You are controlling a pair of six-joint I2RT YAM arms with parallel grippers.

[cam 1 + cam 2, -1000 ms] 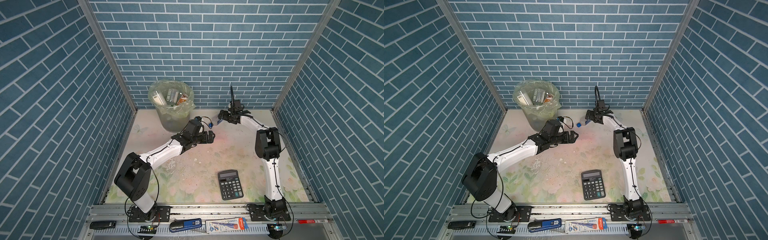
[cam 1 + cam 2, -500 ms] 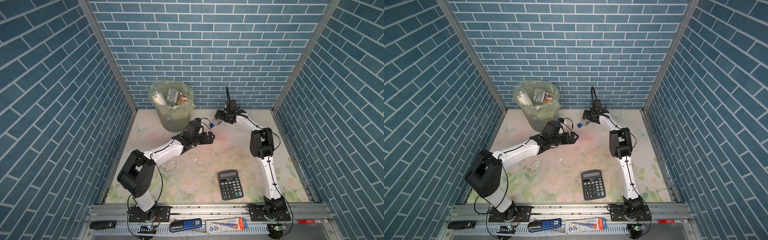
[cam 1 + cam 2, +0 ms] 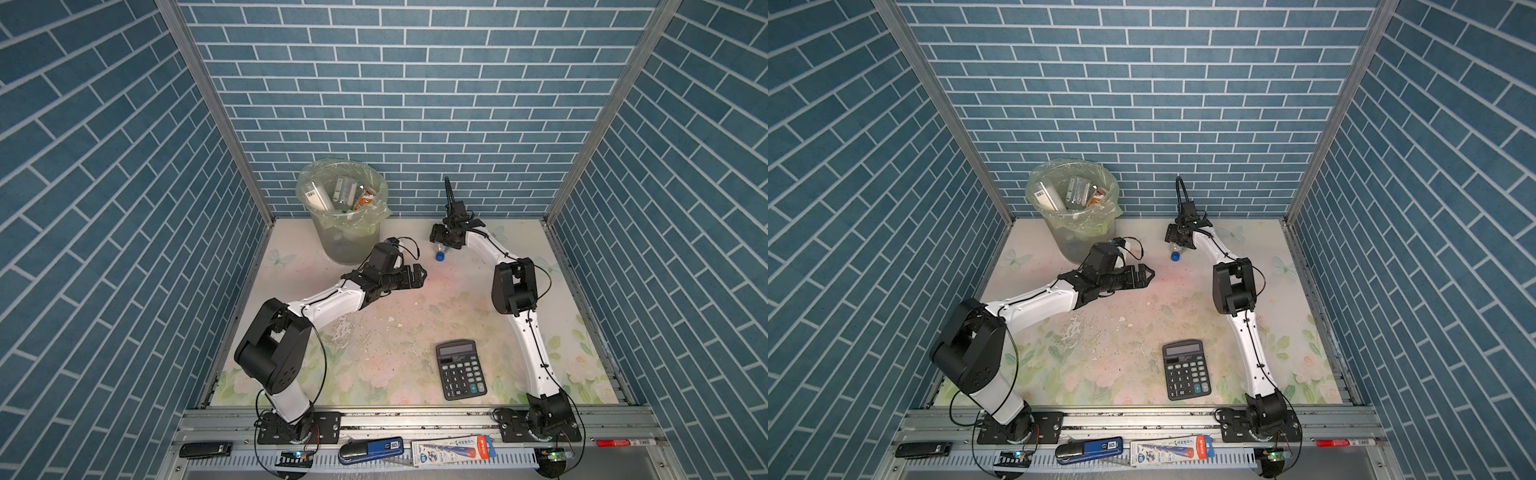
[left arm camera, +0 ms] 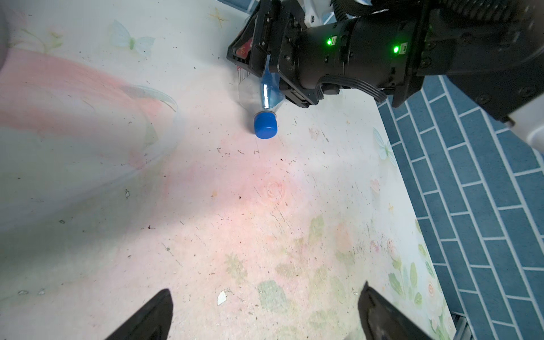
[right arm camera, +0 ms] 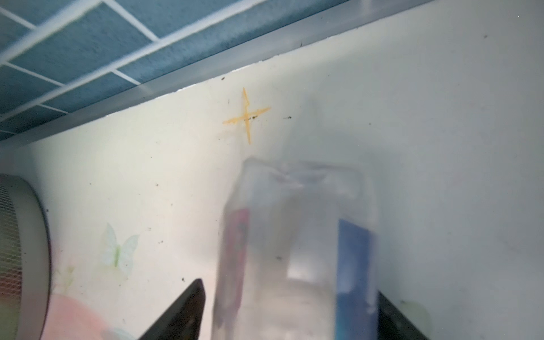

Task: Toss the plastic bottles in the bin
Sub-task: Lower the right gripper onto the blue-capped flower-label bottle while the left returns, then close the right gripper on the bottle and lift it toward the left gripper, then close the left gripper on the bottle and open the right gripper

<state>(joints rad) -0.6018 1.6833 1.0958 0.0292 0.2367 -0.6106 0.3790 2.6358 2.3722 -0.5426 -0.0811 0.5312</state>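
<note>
Black calculator (image 3: 460,370) flat on floral mat (image 3: 415,299) — front-right.

The left arm (image 3: 286,390) and right arm (image 3: 536,353) are built of white links (image 3: 324,303) joined by bulky black joint housings (image 3: 513,286), black cables (image 4: 357,85) are run along them, green lights (image 4: 329,41) are lit on the right wrist (image 4: 368,50), and the left gripper (image 4: 266,287) and right gripper (image 5: 290,287) are finished in black.

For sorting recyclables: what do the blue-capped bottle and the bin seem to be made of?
Bottle: thin clear plastic, glossy; the table shows through, its wall creased. Bin: translucent grey-green plastic, probably rigid, lined with a crinkled pale green film bag.
</note>
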